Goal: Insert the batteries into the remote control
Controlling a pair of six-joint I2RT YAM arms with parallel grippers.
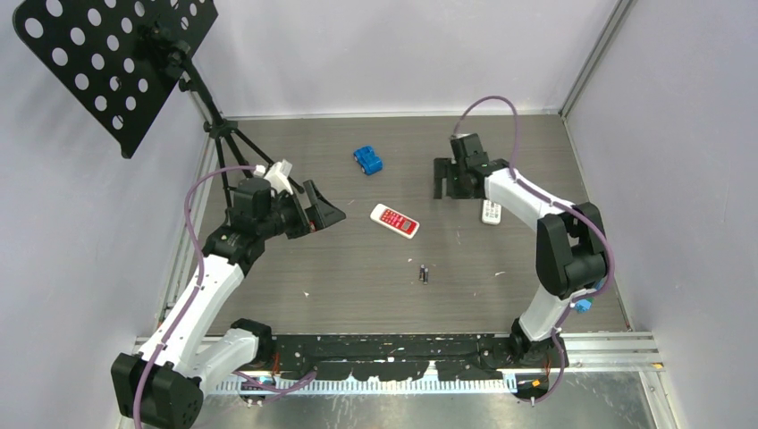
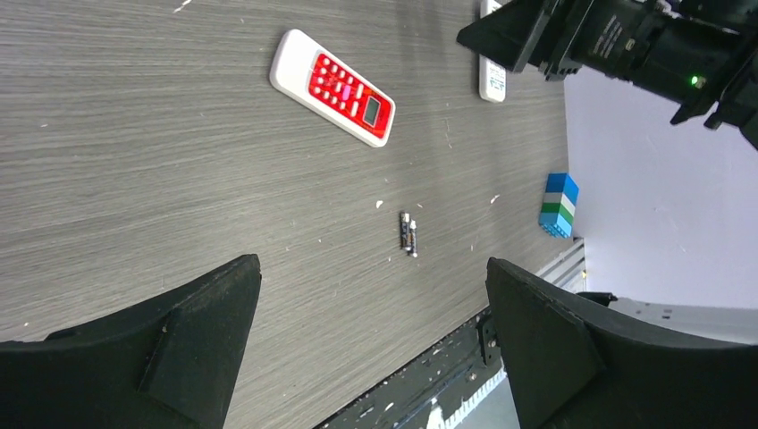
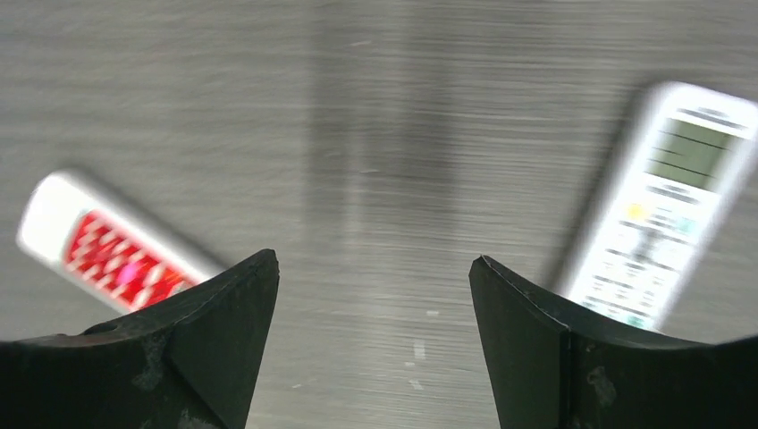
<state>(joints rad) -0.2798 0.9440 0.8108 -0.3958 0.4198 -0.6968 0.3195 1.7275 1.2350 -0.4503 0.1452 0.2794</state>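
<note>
A red-and-white remote control (image 1: 395, 221) (image 2: 332, 87) (image 3: 103, 253) lies face up mid-table. A second, white remote (image 1: 492, 212) (image 2: 492, 76) (image 3: 666, 210) lies to its right, beside the right arm. Two slim dark batteries (image 1: 424, 273) (image 2: 408, 233) lie side by side on the table, nearer the front edge. My left gripper (image 1: 324, 207) (image 2: 371, 262) hovers open left of the red remote, holding nothing. Between the two remotes my right gripper (image 1: 454, 189) (image 3: 371, 258) stands open above bare table, with nothing in it.
A blue toy car (image 1: 367, 160) sits at the back of the table. A black perforated music stand (image 1: 116, 63) on a tripod (image 1: 228, 147) rises at the back left. Walls close in the table, and a black rail (image 1: 393, 347) runs along its front.
</note>
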